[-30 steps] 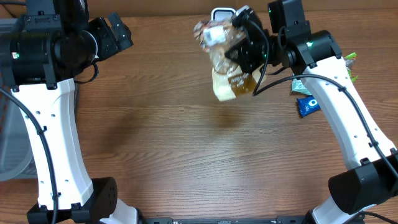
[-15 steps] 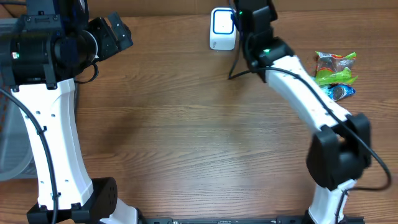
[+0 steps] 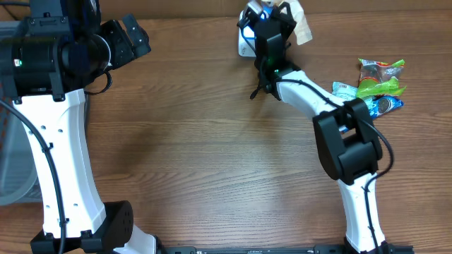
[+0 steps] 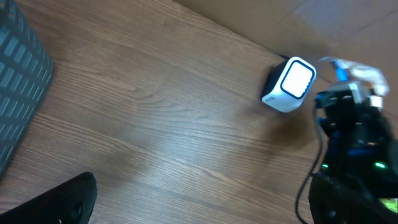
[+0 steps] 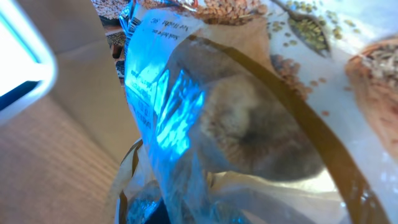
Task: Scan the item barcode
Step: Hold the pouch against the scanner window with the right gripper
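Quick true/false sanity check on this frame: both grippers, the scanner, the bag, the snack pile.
1. The right gripper is shut on the bread bag, holding it up close to the barcode scanner. True.
2. The left gripper is clamped on a snack packet. False: it is open and empty, far off to the left side of the table.
3. Blue light from the scanner falls on the bag's printed label. True, as the right wrist view shows.
4. The snack packets lie between the scanner and the left arm. False: they sit on the other side of the scanner, on the right arm's side of the table.
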Motion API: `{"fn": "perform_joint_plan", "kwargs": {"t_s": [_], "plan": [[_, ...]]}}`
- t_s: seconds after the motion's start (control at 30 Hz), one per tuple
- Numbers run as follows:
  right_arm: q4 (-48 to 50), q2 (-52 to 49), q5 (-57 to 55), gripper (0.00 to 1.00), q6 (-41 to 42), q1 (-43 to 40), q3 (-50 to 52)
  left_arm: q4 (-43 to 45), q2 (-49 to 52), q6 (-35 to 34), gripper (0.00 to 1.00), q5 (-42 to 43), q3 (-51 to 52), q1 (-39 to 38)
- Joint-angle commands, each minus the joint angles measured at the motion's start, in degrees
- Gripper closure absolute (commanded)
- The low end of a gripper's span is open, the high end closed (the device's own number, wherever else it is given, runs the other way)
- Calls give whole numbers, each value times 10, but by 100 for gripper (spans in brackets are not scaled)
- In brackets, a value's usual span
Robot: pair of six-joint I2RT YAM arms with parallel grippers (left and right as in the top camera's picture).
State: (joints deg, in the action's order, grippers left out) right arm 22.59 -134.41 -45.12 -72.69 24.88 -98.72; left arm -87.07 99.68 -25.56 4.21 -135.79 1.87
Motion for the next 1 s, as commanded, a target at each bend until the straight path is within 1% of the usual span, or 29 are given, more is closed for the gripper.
{"fn": "perform_joint_plan", "kwargs": {"t_s": [0.0,0.13,0.27,0.43,0.5,0.63,0.73,0.83,0.97], "plan": [[16,-12,3,96,-43,1,-2,1,1,-6,0,-3,0,0],[18,-23,20,96,-42,1,-2,1,1,-6,0,-3,0,0],[67,-23,26,96,-44,1,-2,1,1,-6,0,-3,0,0],[124,-23,37,96,-104,1,-2,1,1,-6,0,-3,0,0],[134,-23,37,96,-116,2,-2,1,1,-6,0,-3,0,0],[97,-23,42,96,-106,1,-2,1,1,-6,0,-3,0,0],[70,-24,55,96,-79,1,-2,1,1,-6,0,-3,0,0],[69,-35,66,96,-38,1,-2,1,1,-6,0,-3,0,0],[77,-50,80,96,-34,1,-2,1,1,-6,0,-3,0,0]]}}
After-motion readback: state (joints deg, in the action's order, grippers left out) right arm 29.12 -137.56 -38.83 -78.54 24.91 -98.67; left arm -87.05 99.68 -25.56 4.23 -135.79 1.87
